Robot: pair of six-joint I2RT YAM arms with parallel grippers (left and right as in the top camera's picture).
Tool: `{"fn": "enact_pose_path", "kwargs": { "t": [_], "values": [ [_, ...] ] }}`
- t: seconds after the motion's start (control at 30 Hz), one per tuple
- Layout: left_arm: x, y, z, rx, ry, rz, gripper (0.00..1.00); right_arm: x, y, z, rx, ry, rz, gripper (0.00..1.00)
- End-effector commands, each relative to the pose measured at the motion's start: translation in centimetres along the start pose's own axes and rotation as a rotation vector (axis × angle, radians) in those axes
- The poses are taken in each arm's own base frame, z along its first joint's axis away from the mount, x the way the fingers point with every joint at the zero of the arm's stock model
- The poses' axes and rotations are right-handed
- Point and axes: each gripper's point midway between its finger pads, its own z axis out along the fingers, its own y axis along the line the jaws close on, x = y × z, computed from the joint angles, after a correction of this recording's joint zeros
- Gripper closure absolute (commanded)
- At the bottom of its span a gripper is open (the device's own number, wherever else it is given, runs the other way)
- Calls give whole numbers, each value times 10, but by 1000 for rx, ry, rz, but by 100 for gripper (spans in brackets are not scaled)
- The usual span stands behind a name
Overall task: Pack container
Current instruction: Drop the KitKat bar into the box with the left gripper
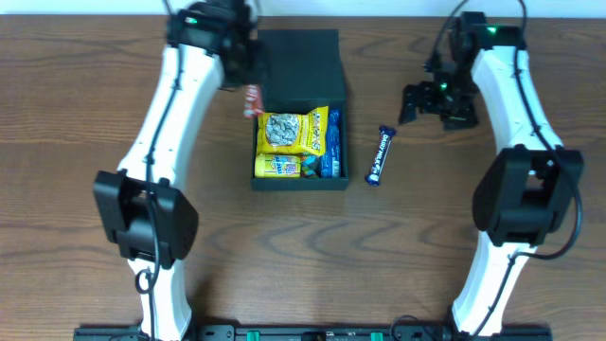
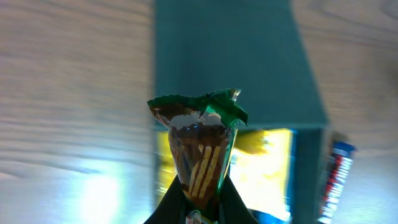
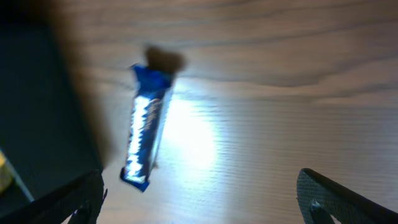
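Left gripper (image 2: 199, 208) sits closest in the left wrist view, fingers pinched tight on a green-topped packet (image 2: 199, 149) w/ brown stick biscuits printed on it, packet standing upright btwn the pads. Behind it, toward 12 o'clock, is the container (image 2: 230, 56): dark box, flap lid thrown back flat on the table (image 1: 76, 114), open tray toward 6 o'clock. From overhead the container lies just past table centre toward 12, approx midway btwn both arms. Held packet hangs at the tray's 10 o'clock corner, beside the wall, not inside. Tray holds yellow packets (image 1: 294, 133) across most of it, plus a blue packet (image 1: 332, 152) along its 3 o'clock wall. On bare wood at 3 o'clock of the container, near but apart, lies a blue bar (image 1: 382, 154), roughly lengthwise 12-to-6. Right gripper (image 3: 200, 180) hovers at 1–2 o'clock of that bar, jaws spread wide, nothing btwn them
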Motion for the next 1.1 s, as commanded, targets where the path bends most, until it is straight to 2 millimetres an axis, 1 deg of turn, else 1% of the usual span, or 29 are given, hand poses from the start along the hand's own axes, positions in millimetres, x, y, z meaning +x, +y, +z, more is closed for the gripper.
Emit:
{"fn": "enact_pose_path", "kwargs": {
  "t": [0.0,0.07,0.13,0.23,0.4,0.6,0.63,0.67,0.7,0.73,0.77,0.83,0.87,0.93,1.0,1.07],
  "values": [
    [19,-34,5,27,27,-99,94,-5,-33,-10,0,-33,125,2],
    [32,-51,14,9,28,-65,94,-6,-47,-14,-14,-40,162,2],
    [50,-65,26,-24,38,-32,94,-6,-59,-17,-25,-47,195,2],
    [73,-81,40,-23,68,-6,94,-6,-69,-19,-25,-52,214,2],
    [99,-95,66,-32,103,11,94,-7,-74,-20,-24,-59,197,2],
    [111,-101,86,-39,128,40,94,-7,-74,-20,-24,-58,182,2],
    [112,-102,89,-42,132,36,86,-7,-74,-19,-24,-58,182,2],
    [114,-100,93,-49,138,26,59,-7,-74,-19,-24,-57,182,2],
    [114,-100,94,-48,138,25,36,-6,-73,-19,-24,-55,182,2],
    [114,-100,95,-49,137,23,16,-6,-73,-19,-25,-53,181,2],
    [112,-101,95,-44,131,22,5,-5,-73,-19,-26,-50,180,3],
    [102,-104,88,-23,100,20,5,-3,-66,-20,-63,-39,156,7],
    [96,-106,82,-12,84,25,5,-1,-63,-20,-76,-31,156,9],
    [82,-111,65,14,44,49,5,4,-58,-19,-80,-9,149,9],
    [61,-112,38,26,-22,72,5,8,-49,-17,-80,12,126,9],
    [34,-97,3,-21,-121,60,5,11,-33,-14,-79,29,84,9]
  ]
}}
